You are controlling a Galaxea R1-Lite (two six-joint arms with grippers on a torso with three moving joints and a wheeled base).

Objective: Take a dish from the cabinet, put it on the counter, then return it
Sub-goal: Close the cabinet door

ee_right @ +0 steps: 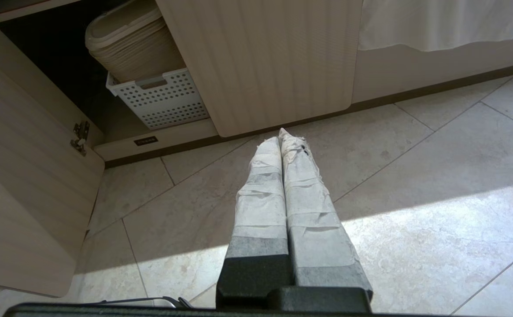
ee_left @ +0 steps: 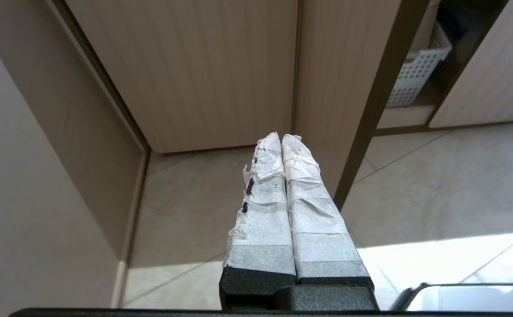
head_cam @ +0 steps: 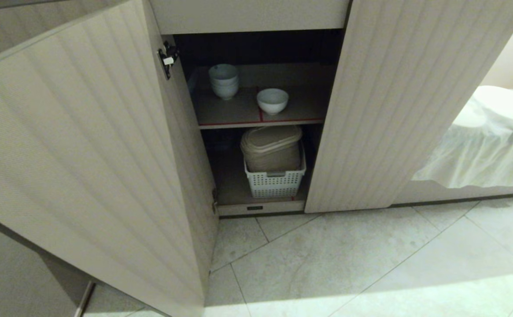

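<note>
Both grippers hang low over the tiled floor [ee_right: 415,185], taped fingers pressed together, holding nothing: left gripper [ee_left: 281,140] just before the open left door [ee_left: 340,88]; right gripper [ee_right: 280,137] near the foot of the right door [ee_right: 265,66]; ahead of and above them, the cabinet [head_cam: 256,15] stands open; white bowl [head_cam: 272,101] alone on the red-edged upper shelf [head_cam: 296,112], well apart from both grippers; stacked bowls [head_cam: 224,81] beside it, further back; below, perforated white basket [head_cam: 275,181] holding a beige lidded container [head_cam: 271,147].
</note>
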